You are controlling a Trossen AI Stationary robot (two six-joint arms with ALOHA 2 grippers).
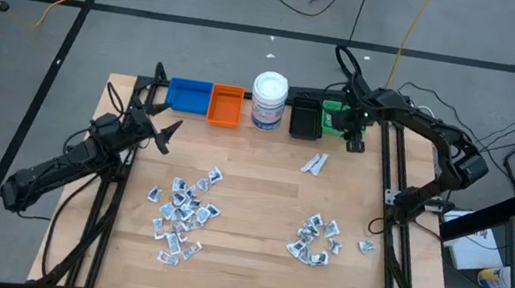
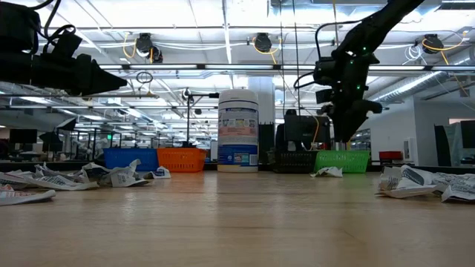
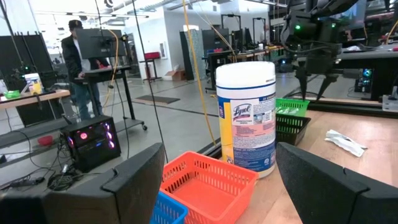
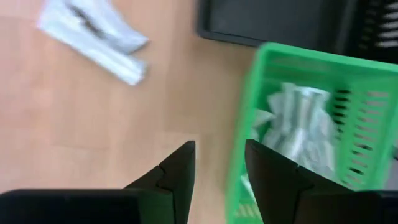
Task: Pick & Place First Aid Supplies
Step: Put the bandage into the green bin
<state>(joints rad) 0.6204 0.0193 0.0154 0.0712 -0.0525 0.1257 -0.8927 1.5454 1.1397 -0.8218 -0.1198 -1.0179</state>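
The first aid supplies lie as small white wrapped packets in a left pile [image 1: 182,214] and a right pile [image 1: 316,241] on the wooden table. Two loose packets [image 1: 313,163] rest flat nearer the bins. A few crumpled packets [image 4: 298,124] lie inside the green bin [image 4: 348,68]. My right gripper [image 4: 219,149] hovers open above the green bin's near edge [image 1: 340,130], pointing steeply down, with nothing between its fingers. My left gripper [image 3: 221,149] waits open and level at the table's far left [image 1: 163,133].
Along the far edge stand a blue bin [image 1: 189,95], an orange bin [image 1: 226,105], a white jar with a blue label [image 1: 269,100], a black bin [image 1: 304,118] and the green bin. A person stands at a desk in the room beyond [image 3: 78,62].
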